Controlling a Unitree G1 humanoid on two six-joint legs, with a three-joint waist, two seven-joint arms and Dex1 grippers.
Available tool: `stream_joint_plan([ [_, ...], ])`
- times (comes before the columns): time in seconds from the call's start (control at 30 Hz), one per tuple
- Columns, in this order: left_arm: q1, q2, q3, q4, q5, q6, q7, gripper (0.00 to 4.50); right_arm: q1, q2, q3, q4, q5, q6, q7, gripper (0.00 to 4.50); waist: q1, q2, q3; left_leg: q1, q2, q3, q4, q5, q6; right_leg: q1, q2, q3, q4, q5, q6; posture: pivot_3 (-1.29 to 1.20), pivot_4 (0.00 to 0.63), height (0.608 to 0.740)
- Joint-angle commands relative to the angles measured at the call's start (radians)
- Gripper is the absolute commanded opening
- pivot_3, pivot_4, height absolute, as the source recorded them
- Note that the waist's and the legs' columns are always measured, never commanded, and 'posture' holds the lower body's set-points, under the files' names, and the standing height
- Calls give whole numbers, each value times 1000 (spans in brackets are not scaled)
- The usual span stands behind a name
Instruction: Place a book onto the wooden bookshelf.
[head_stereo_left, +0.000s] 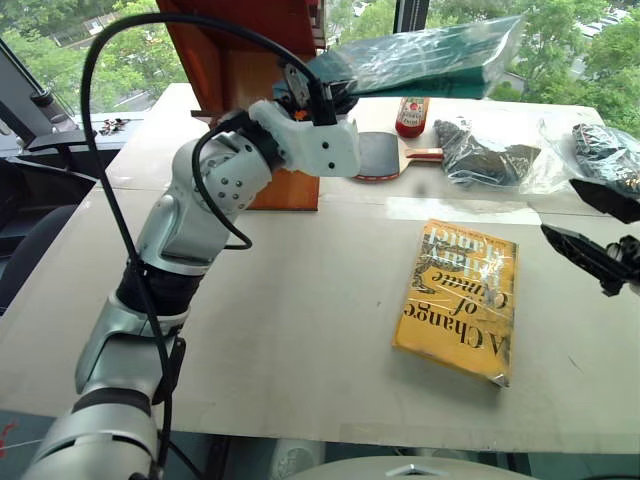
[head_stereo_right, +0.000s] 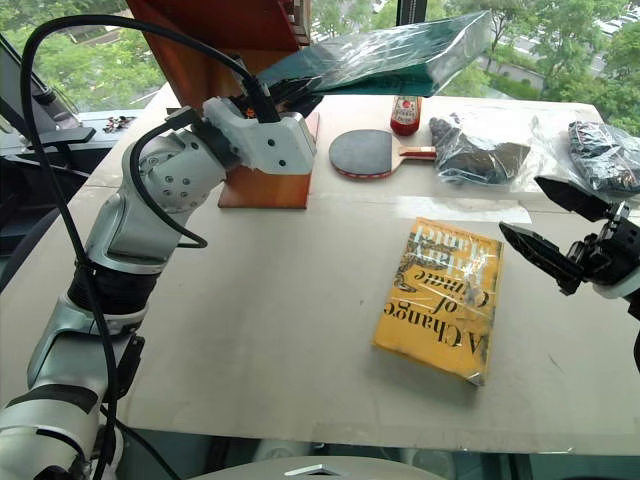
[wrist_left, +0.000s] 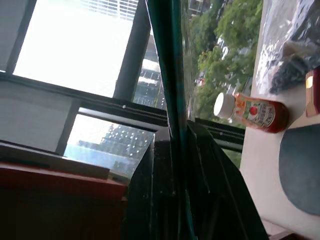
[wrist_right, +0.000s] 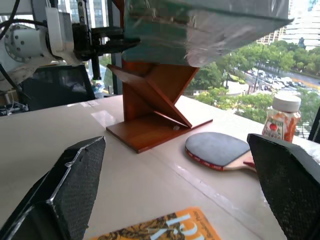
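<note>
Left eye view: left gripper (head_stereo_left: 325, 97) clamps the teal book (head_stereo_left: 425, 58) aloft beside the wooden bookshelf (head_stereo_left: 250, 60); right gripper (head_stereo_left: 600, 230) gapes near the yellow book (head_stereo_left: 460, 298) titled "A Change of Climate".

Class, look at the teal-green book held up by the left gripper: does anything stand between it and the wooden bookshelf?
Nothing visible does. The left gripper is shut on the book, held in the air right beside the wooden bookshelf, above the paddle and bottle.
</note>
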Motion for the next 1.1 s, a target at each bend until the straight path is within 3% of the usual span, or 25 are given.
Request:
stream_joint_plan([
  [0.03,24,54,63,-55,102,46,14,65,-61,-14,2,1,51,29,-22,4500,1,0,0,0,0,0,0,0,0,0,0,0,0,0,0,0,150,740],
  [0.43,159,148,150,-141,295,235,-41,65,-246,0,97,54,82,93,-26,4500,1,0,0,0,0,0,0,0,0,0,0,0,1,0,0,0,150,740],
  [0.87,185,105,134,-175,378,438,-174,65,-265,12,121,67,65,87,-12,4500,-30,0,0,2,1,0,0,0,0,-1,0,0,7,0,0,0,150,740],
  [0.9,187,99,133,-177,379,448,-184,800,-264,12,120,66,65,87,-12,4500,-30,0,0,3,1,0,1,0,0,-1,1,0,8,0,0,0,150,740],
  [1.0,191,91,132,-181,389,471,-197,1972,-259,14,119,67,61,82,-10,4500,-28,0,0,3,1,0,1,0,0,-1,1,0,9,0,0,0,150,740],
  [1.1,195,91,138,-186,394,490,-201,3488,-251,17,114,66,59,79,-9,4500,-24,-1,0,3,1,0,1,0,0,-1,1,0,9,0,0,0,150,740],
])
